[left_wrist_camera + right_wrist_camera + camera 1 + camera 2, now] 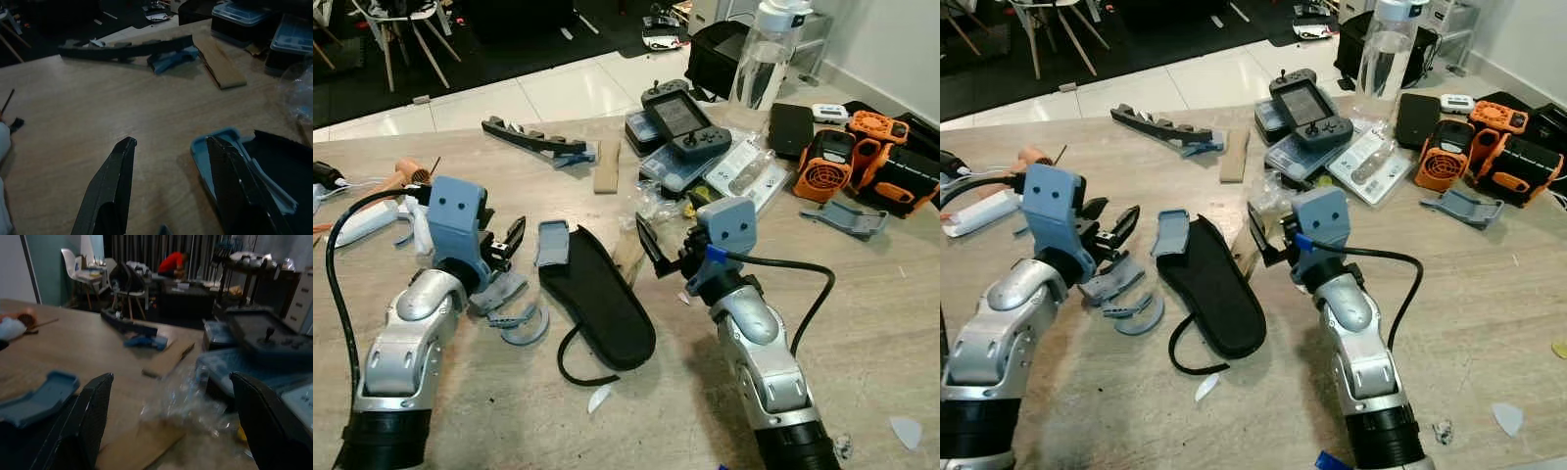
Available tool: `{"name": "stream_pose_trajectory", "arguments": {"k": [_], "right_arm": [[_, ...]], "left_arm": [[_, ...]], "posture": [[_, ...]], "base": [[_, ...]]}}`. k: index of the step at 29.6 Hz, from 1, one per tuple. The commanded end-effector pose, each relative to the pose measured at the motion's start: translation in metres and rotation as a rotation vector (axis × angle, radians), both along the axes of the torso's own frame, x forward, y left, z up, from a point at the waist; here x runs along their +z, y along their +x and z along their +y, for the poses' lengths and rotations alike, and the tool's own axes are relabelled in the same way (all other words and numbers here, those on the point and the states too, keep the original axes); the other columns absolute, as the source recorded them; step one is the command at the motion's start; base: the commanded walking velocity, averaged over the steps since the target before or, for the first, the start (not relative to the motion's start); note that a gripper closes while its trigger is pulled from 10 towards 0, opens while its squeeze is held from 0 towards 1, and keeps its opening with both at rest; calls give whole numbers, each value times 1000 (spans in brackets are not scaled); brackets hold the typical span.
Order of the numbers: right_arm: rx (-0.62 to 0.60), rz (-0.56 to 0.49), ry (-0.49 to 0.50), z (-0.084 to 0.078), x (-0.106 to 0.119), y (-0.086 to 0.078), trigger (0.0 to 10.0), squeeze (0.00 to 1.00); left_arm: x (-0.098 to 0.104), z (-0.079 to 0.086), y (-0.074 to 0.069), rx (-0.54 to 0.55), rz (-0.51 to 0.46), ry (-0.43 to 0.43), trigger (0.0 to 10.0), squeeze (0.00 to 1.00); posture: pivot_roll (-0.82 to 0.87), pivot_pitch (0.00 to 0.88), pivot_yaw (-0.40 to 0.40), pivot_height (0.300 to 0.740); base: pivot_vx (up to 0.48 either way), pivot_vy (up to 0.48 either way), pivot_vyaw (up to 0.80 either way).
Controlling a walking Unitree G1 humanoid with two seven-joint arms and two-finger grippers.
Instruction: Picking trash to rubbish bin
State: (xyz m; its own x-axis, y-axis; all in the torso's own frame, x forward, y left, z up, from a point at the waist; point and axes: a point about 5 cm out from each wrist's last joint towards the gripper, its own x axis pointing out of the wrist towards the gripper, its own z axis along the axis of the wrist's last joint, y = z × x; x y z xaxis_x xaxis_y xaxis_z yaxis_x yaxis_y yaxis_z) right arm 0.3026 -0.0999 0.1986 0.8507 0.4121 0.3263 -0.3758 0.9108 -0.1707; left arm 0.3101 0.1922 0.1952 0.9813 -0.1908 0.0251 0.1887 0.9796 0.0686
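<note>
Both arms were over the wooden surface (460,411), and nothing was in hand.

Left gripper (505,245): jaws spread wide and empty, hovering low over bare wood. The left wrist view put a blue-grey plastic piece (215,152) just beside one finger, touching the end of the long black insole-shaped pad (597,299). More blue-grey plastic scraps (514,318) lay beside that wrist.

Right gripper (658,257): jaws also wide apart, holding nothing, aimed at the crumpled clear plastic wrapper (188,401), which sat on the surface between the pad and the stacked boxes. A flat brown cardboard strip (134,445) lay directly below the fingers in the right wrist view.

Other litter lying loose: a small white scrap (599,397) near the pad's loop of black cord, and a pale shard (906,431) near the right edge. Items that looked like keepers rather than trash: the handheld game console (680,117), a clear water bottle (764,49), and orange tools (837,162).

Progress judgement: early. No rubbish bin could be made out, and all visible trash remained on the surface. The wrapper appeared to be the likeliest first pick for the right arm; grasp, carry and drop all remained to do for every piece.
</note>
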Motion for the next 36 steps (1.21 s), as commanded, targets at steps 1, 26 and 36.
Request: {"name": "stream_pose_trajectory", "arguments": {"k": [1,26,36], "right_arm": [[38,59,6,5,-9,-5,10000,0],[289,518,-89,36,-60,-3,10000,0],[282,678,-58,36,-68,-5,10000,0]], "left_arm": [[-8,-1,-3,17,21,9,10000,0],[-5,1,-3,34,-31,89,10000,0],[1,1,0,29,-50,113,10000,0]], "posture": [[-12,183,60,740],[-8,179,46,740],[-9,188,50,740]], "base": [[0,0,0],[0,0,0],[0,0,0]]}}
